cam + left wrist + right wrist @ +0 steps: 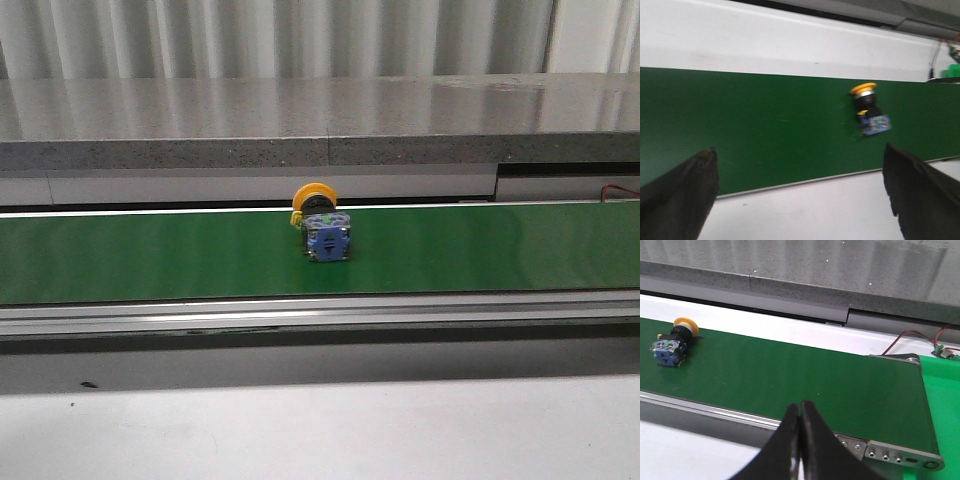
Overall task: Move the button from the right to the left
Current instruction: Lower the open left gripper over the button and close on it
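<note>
The button point(321, 226) lies on its side near the middle of the green belt point(150, 255), yellow cap toward the far edge, blue-grey block toward me. It also shows in the left wrist view point(870, 110) and the right wrist view point(672, 343). My left gripper point(800, 165) is open and empty, over the belt's near edge, with the button off to one side beyond its fingers point(920, 195). My right gripper point(800, 407) is shut and empty, by the belt's near rail close to the right end, far from the button. Neither gripper shows in the front view.
A grey stone-like ledge point(320, 120) runs behind the belt. A metal rail point(320, 312) edges the belt's near side, with white table point(320, 430) in front. The belt's right end roller point(912, 362), red wires point(905, 337) and a bright green surface point(945, 405) show in the right wrist view.
</note>
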Controlling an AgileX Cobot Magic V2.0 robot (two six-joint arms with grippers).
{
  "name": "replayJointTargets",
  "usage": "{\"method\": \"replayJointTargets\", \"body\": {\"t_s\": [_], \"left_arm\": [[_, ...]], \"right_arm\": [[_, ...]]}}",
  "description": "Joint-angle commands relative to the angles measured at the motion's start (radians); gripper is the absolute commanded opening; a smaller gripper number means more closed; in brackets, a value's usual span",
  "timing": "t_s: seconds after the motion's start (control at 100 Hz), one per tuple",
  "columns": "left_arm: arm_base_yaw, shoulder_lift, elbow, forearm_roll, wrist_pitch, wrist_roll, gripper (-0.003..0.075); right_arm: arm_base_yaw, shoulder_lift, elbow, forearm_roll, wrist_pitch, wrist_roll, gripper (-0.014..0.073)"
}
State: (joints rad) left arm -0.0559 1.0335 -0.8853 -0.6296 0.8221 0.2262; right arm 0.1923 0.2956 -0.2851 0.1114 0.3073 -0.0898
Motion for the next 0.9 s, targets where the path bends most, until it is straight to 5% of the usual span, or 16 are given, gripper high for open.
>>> {"method": "replayJointTargets", "body": {"t_s": [0.0, 0.27, 0.5, 0.89], "left_arm": [[-0.001, 0.048, -0.060, -0.147, -0.012, 0.040, 0.0622], [-0.096, 0.231, -0.173, -0.125, 0.025, -0.008, 0.0622], [-0.228, 0.404, -0.313, 0.135, 0.034, -0.261, 0.0622], [-0.351, 0.644, -0.537, 0.329, 0.175, -0.518, 0.0622]], "right_arm": [[0.003, 0.007, -0.026, -0.012, -0.077, -0.008, -0.0068], [0.003, 0.007, -0.026, -0.012, -0.077, -0.008, -0.0068], [0.003, 0.007, -0.026, -0.012, -0.077, -0.008, -0.0068], [0.003, 0.007, -0.026, -0.012, -0.077, -0.008, -0.0068]]}}
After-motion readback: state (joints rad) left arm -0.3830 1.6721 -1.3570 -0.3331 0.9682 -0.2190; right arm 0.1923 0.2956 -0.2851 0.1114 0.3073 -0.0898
